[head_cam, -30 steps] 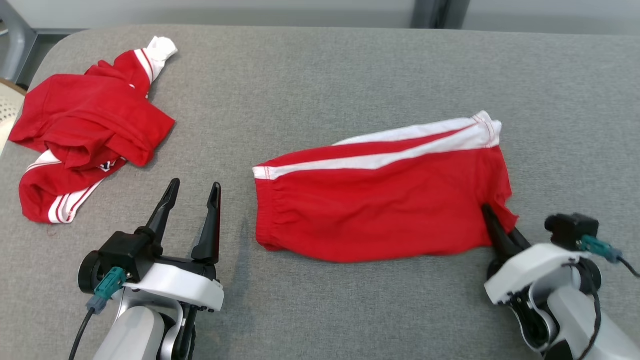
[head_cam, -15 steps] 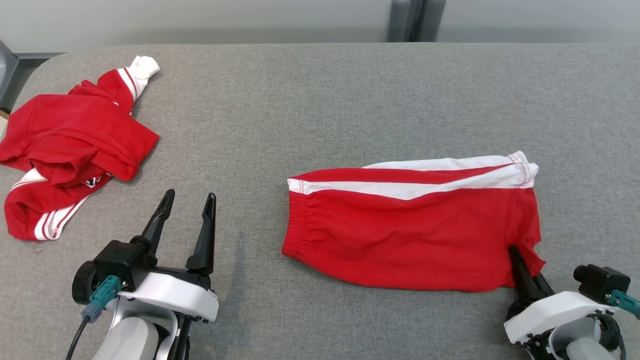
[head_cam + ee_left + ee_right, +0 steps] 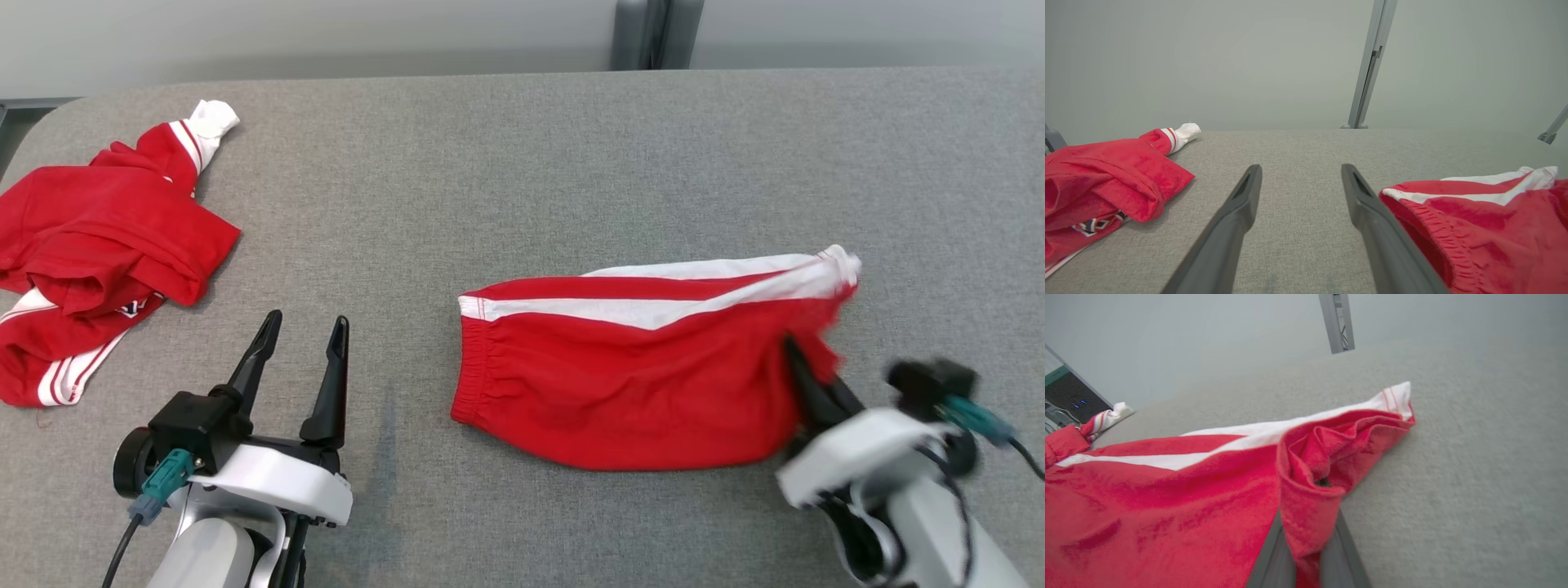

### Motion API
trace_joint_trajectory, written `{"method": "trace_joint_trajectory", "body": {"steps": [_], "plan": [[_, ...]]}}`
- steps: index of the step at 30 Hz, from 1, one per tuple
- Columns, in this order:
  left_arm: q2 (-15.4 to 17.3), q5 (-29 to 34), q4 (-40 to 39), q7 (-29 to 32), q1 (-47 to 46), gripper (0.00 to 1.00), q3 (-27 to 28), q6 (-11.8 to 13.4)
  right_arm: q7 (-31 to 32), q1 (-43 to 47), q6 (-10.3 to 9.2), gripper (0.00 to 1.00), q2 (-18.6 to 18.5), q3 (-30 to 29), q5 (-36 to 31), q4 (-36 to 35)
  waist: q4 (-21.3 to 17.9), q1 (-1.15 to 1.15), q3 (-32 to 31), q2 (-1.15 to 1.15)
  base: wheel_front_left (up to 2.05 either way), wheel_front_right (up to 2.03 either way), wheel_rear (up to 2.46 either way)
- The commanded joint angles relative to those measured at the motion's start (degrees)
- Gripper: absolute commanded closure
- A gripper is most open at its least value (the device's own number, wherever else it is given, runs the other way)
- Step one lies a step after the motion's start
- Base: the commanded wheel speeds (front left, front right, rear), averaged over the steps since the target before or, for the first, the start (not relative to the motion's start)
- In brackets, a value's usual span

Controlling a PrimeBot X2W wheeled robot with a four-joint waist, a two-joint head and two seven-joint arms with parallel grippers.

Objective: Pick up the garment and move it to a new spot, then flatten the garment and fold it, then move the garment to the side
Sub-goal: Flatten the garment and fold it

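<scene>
The garment [image 3: 637, 376] is a pair of red shorts with white side stripes, folded flat on the grey table, waistband to the left. My right gripper [image 3: 796, 355] is shut on the garment's lower right hem, which it lifts and bunches. The right wrist view shows that red hem [image 3: 1306, 514] pinched between the two fingers. Off to the garment's left, my left gripper [image 3: 302, 327] stands open above bare table, nothing between its fingers [image 3: 1241, 200]. The waistband [image 3: 1437, 241] lies just right of that gripper.
A second red and white garment [image 3: 90, 245] lies crumpled at the table's far left. A grey upright post [image 3: 645, 33] stands behind the table's back edge. Bare grey table surface [image 3: 506, 180] stretches between the two garments and behind them.
The head camera has shifted. My right gripper has pulled the garment's lower right corner up and inward, and the right end now bunches. The left gripper holds its pose, open.
</scene>
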Motion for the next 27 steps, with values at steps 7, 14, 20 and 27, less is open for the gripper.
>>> {"method": "trace_joint_trajectory", "body": {"steps": [7,14,20,27], "plan": [[0.1,-0.5,0.5,0.0,-0.3,0.00,-0.5,-0.1,8.3,-7.6,0.04,1.00,4.5,10.6,-3.4,-10.0,1.0,0.00,-1.0,0.00,0.00,0.00,0.00],[-1.0,-0.6,1.4,-0.4,-1.3,0.00,-1.6,-0.5,11.5,-11.9,0.04,1.00,6.1,23.7,0.9,-5.0,4.5,0.00,-1.4,0.00,0.00,0.00,0.00],[-1.8,-0.8,2.1,-0.8,-1.3,0.00,-2.3,-0.6,10.1,-12.6,0.04,1.00,6.2,32.2,5.9,1.1,6.3,0.00,-1.2,0.00,0.00,0.00,0.00],[-1.6,-1.0,2.2,-1.1,-0.5,0.00,-2.0,-0.1,6.8,-14.7,0.04,0.00,6.3,36.0,6.6,3.3,5.6,0.00,-1.0,0.00,0.00,0.00,0.00]]}}
